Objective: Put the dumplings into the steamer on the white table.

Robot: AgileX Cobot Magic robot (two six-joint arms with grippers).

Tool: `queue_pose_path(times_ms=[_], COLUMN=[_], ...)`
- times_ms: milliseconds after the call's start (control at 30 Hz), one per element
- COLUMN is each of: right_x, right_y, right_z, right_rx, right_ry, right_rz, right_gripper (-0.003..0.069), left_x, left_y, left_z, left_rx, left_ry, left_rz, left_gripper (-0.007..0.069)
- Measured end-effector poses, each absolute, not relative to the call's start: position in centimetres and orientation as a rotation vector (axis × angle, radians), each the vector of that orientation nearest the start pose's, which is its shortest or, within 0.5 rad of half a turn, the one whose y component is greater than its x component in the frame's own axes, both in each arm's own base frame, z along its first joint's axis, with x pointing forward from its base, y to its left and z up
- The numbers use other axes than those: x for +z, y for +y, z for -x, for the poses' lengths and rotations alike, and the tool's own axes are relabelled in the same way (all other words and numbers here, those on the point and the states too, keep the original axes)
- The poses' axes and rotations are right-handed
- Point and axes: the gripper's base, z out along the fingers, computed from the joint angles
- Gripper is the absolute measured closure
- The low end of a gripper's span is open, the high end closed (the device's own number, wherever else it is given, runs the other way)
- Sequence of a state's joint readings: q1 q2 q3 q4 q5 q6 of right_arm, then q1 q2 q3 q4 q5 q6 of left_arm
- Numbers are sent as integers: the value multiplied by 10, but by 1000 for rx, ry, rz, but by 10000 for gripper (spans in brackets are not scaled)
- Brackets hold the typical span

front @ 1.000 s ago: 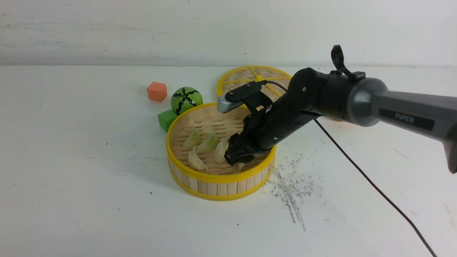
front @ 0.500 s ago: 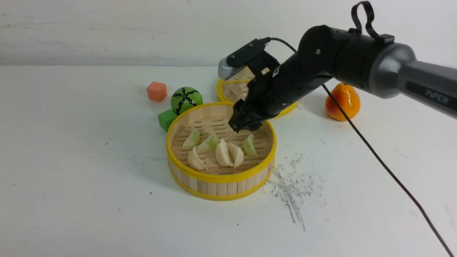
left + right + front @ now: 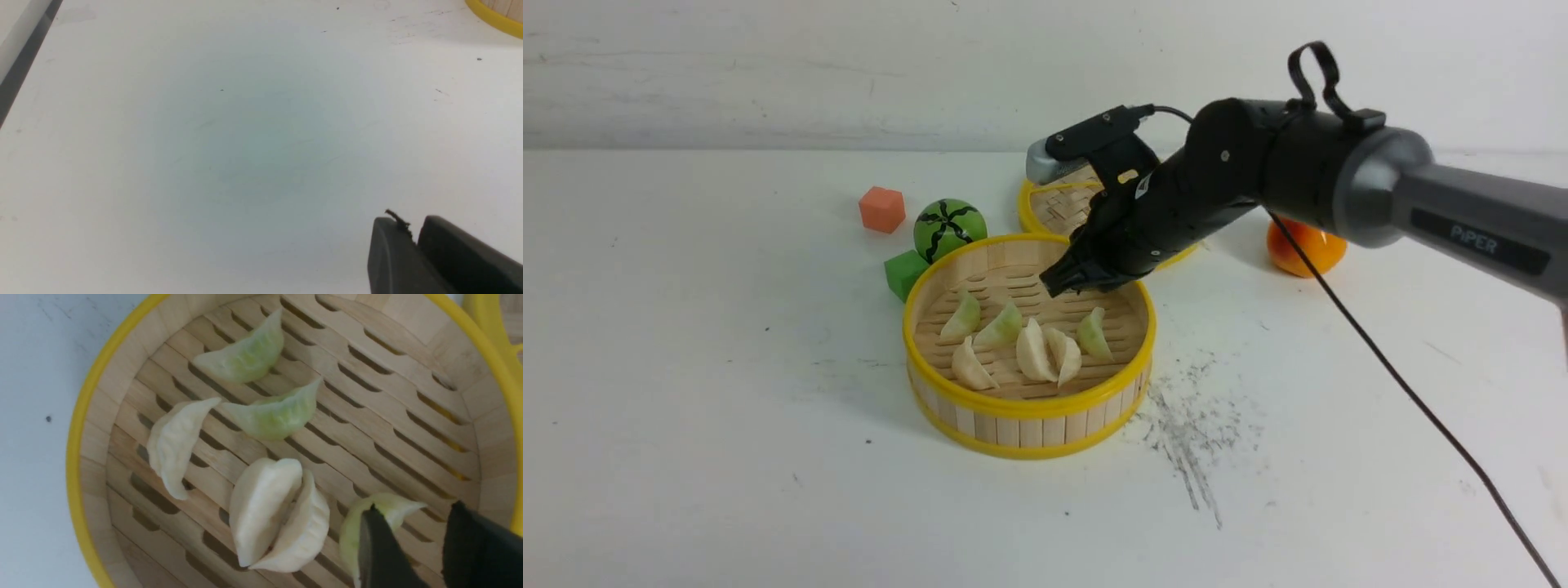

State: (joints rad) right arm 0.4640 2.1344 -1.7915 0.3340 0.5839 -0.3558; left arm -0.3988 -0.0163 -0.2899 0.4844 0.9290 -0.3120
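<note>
1. The dumplings, three green and three cream, rest in the steamer on the white table; none is seen outside it.

2. The right-hand green dumpling lies inside the rim, its long axis running mostly near to far, tilted slightly, the near tip farther right.

3. Above the basket's far half, the right gripper hangs with its fingers closing, nothing between them. The right arm is the nearer one.

4. From that gripper, the green dumpling lies lower, toward the robot and slightly right; the touching cream pair lies lower and toward the robot. The gripper is thus above and beyond them.

5. With all six apparently in, the job looks not quite finished; the likely move is down, to part the touching cream pair.

6. The left gripper is over bare table, left of the basket, fingertips close together, nothing visibly held; whether fully closed, the view cannot tell.
</note>
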Motion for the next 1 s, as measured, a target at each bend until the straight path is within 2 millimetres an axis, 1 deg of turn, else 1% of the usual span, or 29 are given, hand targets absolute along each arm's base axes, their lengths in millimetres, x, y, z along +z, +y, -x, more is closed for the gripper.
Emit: queue_pose_path(times_ms=[67,233,367,600,733,767,900,1000], right_x=[222,201,194,192,204,215,241,243], right_y=[241,252,260,264,264,263,259,254], right_z=[-437,-438,-434,-422,-420,-419,-418,-420], right_rx=[416,440,455,486,488,486,454,422], right_ry=[2286,2308,2333,2417,2395,2362,2280,2272], right_rz=[697,689,714,786,785,777,774,773], right_gripper=[672,681,681,680,676,673,670,664], left_x=[235,235,235,235,235,235,235,235], left_y=[25,25,25,26,26,25,25,25], left_z=[-27,-27,-27,-27,-27,-27,-27,-27], left_rx=[134,134,134,135,135,135,135,135], left_ry=[2006,2005,2005,2005,2005,2004,2004,2004], left_rz=[-158,-158,-158,-158,-158,-159,-159,-159], left_gripper=[531,526,522,521,521,521,519,515])
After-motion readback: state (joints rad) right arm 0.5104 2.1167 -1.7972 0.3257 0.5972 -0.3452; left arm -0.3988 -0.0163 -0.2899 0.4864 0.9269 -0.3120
